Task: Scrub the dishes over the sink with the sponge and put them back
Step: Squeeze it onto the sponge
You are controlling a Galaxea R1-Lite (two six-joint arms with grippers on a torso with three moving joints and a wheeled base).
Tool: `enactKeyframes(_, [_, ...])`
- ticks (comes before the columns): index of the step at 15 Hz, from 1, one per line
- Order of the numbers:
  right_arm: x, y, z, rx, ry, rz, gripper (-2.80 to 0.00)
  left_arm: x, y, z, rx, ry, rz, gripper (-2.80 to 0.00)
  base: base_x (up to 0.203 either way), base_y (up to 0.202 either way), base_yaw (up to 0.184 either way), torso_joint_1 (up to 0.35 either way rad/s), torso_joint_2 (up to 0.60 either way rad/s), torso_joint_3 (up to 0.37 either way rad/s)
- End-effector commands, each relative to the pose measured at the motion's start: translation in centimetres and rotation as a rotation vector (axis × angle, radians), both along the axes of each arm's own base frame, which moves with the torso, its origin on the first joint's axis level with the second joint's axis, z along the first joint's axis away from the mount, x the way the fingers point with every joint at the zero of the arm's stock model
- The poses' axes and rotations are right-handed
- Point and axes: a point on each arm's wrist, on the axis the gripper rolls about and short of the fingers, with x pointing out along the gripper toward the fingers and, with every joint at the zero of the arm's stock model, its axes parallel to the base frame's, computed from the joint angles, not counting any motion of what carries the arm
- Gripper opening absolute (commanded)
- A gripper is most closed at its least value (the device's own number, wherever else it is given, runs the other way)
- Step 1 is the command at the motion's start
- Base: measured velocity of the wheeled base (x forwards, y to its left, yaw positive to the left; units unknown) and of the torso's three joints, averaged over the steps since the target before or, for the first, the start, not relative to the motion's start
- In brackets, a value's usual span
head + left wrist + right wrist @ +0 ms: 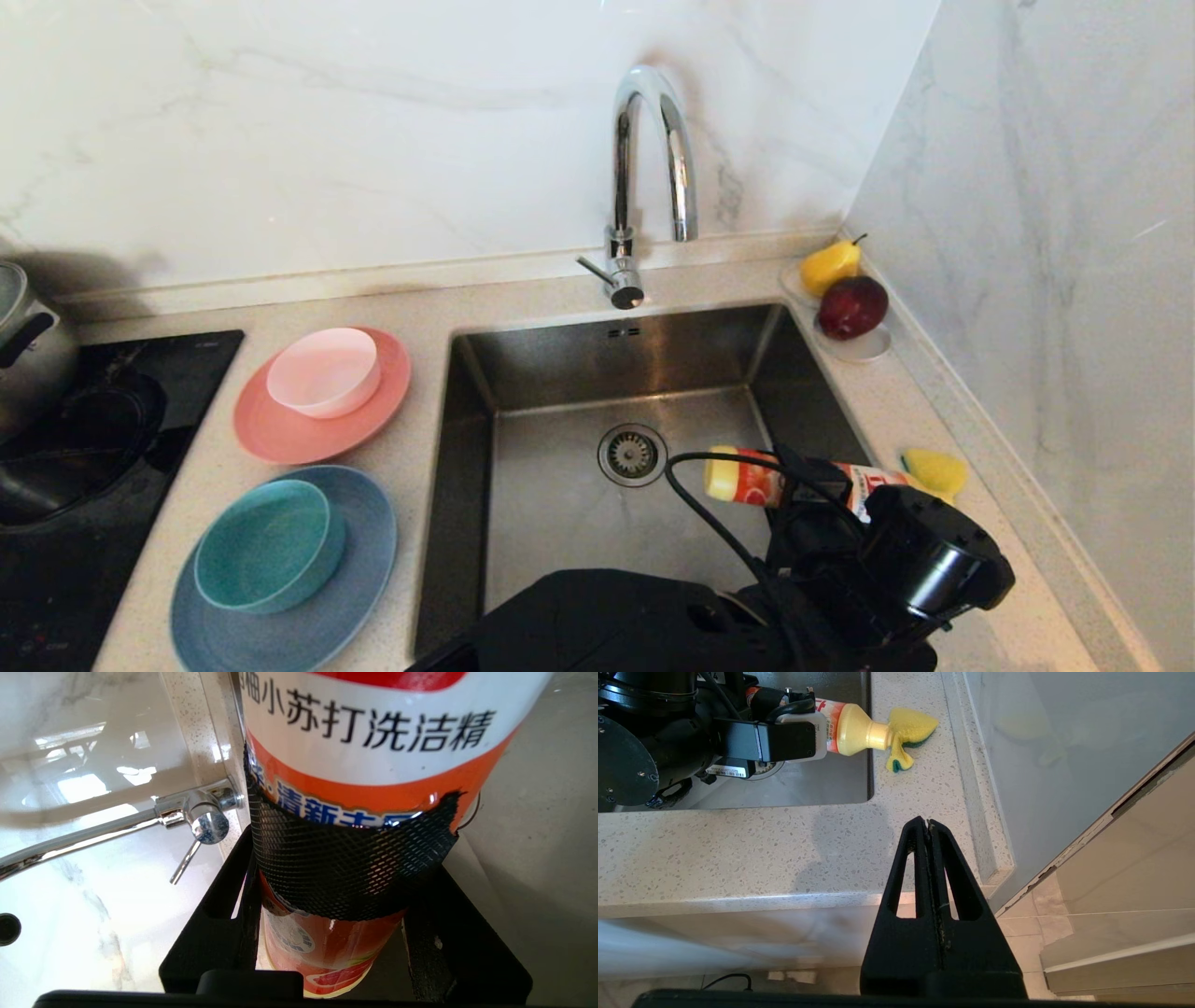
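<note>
My left gripper [814,493] [345,877] is shut on an orange and white detergent bottle [747,483] [373,742] [850,728]. It holds the bottle level over the right edge of the steel sink [551,504]. The bottle's yellow nozzle points at the yellow sponge [935,469] [911,725], which lies crumpled on the counter to the right of the sink. On the counter left of the sink, the pale pink bowl [324,371] sits on the salmon plate [280,431], and the teal bowl [266,546] sits on the blue plate [366,560]. My right gripper [928,822] is shut and empty, parked low before the counter's front edge.
The chrome tap [644,168] [201,816] arches over the back of the sink. A yellow pear [829,265] and a red fruit [851,306] rest on a white saucer [870,347] in the back right corner. A steel pot [28,345] stands on the black hob [112,523] at the far left. A marble wall runs close along the right.
</note>
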Motion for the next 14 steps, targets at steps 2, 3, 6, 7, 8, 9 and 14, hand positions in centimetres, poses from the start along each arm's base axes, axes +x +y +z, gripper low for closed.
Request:
enactKeyframes(2, [0.0, 0.0, 0.0, 0.000, 0.000, 0.000, -2.80, 0.0, 0.0, 0.0, 0.020, -0.002, 0.002, -2.80, 0.000, 0.000, 0.000, 0.000, 0.00, 0.000])
enactKeyframes(3, [0.0, 0.0, 0.0, 0.000, -0.001, 0.000, -2.80, 0.0, 0.0, -0.1, 0.023, -0.002, 0.001, -2.80, 0.000, 0.000, 0.000, 0.000, 0.00, 0.000])
enactKeyframes(6, [0.0, 0.0, 0.0, 0.000, 0.000, 0.000, -2.80, 0.1, -0.2, -0.3, 0.005, -0.013, 0.000, -2.80, 0.000, 0.000, 0.000, 0.000, 0.00, 0.000])
enactKeyframes(7, [0.0, 0.0, 0.0, 0.000, -0.001, 0.001, -2.80, 0.1, -0.2, -0.2, -0.006, -0.018, 0.000, -2.80, 0.000, 0.000, 0.000, 0.000, 0.00, 0.000])
enactKeyframes(8, [0.0, 0.0, 0.0, 0.000, -0.001, 0.000, -2.80, 0.1, -0.2, -0.1, -0.020, -0.024, 0.001, -2.80, 0.000, 0.000, 0.000, 0.000, 0.00, 0.000])
enactKeyframes(9, [0.0, 0.0, 0.0, 0.000, -0.001, 0.001, -2.80, 0.1, -0.3, 0.1, -0.047, -0.034, 0.001, -2.80, 0.000, 0.000, 0.000, 0.000, 0.00, 0.000])
enactKeyframes(14, [0.0, 0.0, 0.0, 0.000, -0.001, 0.000, -2.80, 0.1, -0.2, 3.4, -0.247, -0.116, 0.008, -2.80, 0.000, 0.000, 0.000, 0.000, 0.00, 0.000])
